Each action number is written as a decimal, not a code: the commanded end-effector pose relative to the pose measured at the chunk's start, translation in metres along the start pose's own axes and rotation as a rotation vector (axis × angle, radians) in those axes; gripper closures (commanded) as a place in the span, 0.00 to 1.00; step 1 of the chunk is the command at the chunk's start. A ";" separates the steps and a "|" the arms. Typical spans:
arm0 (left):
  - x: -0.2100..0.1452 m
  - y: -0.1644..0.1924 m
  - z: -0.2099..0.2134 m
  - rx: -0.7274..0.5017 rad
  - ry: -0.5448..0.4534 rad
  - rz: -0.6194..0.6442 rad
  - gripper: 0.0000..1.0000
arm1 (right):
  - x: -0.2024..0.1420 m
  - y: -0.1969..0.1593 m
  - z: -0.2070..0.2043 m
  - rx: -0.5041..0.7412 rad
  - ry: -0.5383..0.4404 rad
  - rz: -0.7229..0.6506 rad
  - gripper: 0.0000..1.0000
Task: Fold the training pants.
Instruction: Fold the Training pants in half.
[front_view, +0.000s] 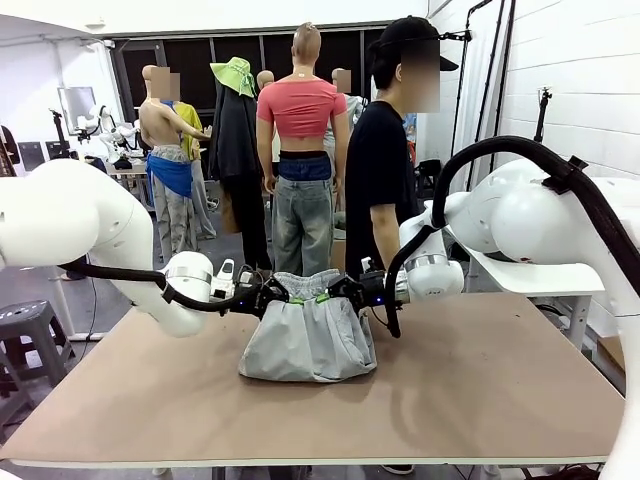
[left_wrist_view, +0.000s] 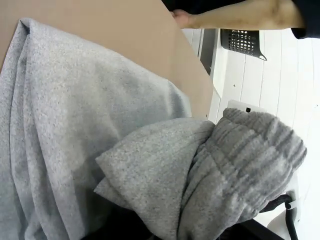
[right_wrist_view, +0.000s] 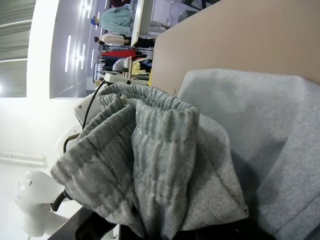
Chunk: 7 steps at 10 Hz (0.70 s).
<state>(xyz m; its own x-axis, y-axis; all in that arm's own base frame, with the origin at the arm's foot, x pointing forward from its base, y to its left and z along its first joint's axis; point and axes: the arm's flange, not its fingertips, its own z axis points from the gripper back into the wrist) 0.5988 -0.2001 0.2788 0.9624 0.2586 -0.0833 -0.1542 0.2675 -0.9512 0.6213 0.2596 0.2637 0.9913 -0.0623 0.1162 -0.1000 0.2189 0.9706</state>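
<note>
Gripping the training pants (front_view: 308, 340), both grippers clamp its waistband.

Grey cloth of the training pants (left_wrist_view: 100, 125) bunches over the left gripper (front_view: 293, 297), hiding its fingers in the wrist view; the waistband (right_wrist_view: 150, 115) likewise buries the right gripper (front_view: 325, 296). Beyond the left gripper, a person's forearm (left_wrist_view: 240, 12) is cut off by the top edge
</note>
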 end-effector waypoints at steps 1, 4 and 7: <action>0.014 0.006 0.007 0.033 0.000 0.019 1.00 | 0.022 -0.003 0.014 -0.015 -0.065 -0.047 1.00; 0.025 0.018 0.001 0.040 -0.023 0.049 1.00 | 0.027 -0.005 0.019 -0.034 -0.085 -0.066 1.00; 0.029 0.024 -0.001 0.075 -0.053 0.110 1.00 | 0.029 -0.013 0.014 -0.064 -0.085 -0.104 1.00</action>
<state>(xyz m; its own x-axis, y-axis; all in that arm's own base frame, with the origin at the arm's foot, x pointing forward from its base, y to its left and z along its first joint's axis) 0.6145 -0.2056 0.2582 0.9493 0.2798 -0.1431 -0.2186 0.2608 -0.9403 0.6310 0.2556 0.2525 0.9926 -0.1088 0.0539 -0.0257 0.2457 0.9690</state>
